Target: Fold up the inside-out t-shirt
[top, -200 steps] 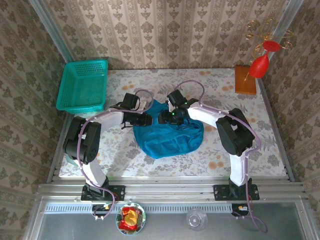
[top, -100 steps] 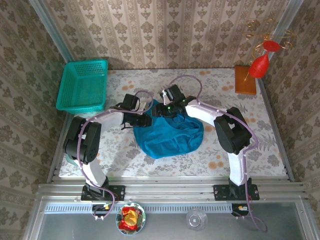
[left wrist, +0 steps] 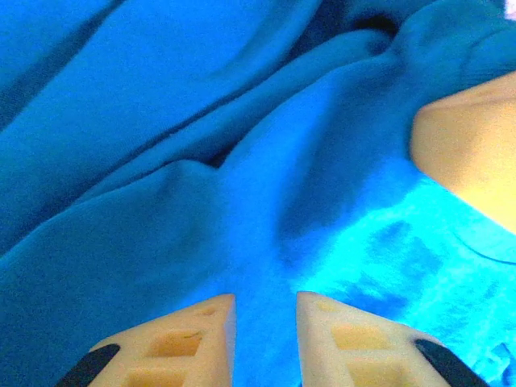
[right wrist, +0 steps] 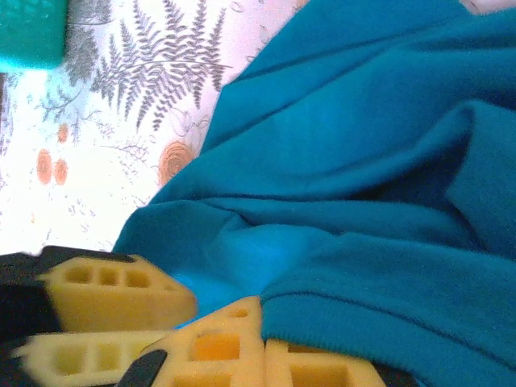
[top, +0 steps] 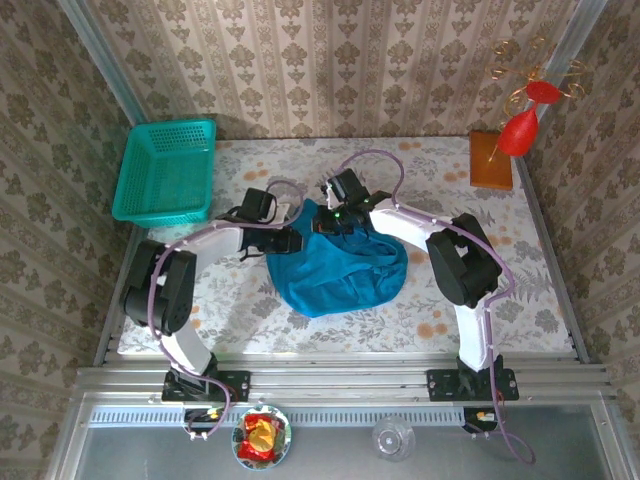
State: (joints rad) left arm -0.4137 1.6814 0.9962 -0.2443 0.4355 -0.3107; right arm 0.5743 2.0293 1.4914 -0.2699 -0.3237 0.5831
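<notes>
The blue-teal t-shirt lies crumpled in a heap at the middle of the table. My left gripper is at its upper left edge. In the left wrist view its fingers stand part open with the t-shirt beneath them and nothing pinched between them, and a finger of the right gripper shows close by. My right gripper is at the heap's top edge. Its jaws are shut on a hemmed fold of the t-shirt, with the left gripper's fingers just beside them.
A teal mesh basket stands at the back left; its corner shows in the right wrist view. A wooden block with a red ornament stands at the back right. Patterned tabletop lies bare around the heap.
My right gripper has moved up and left to the heap's top edge, close to the left gripper. The left arm's elbow has shifted slightly left; its gripper stays put.
</notes>
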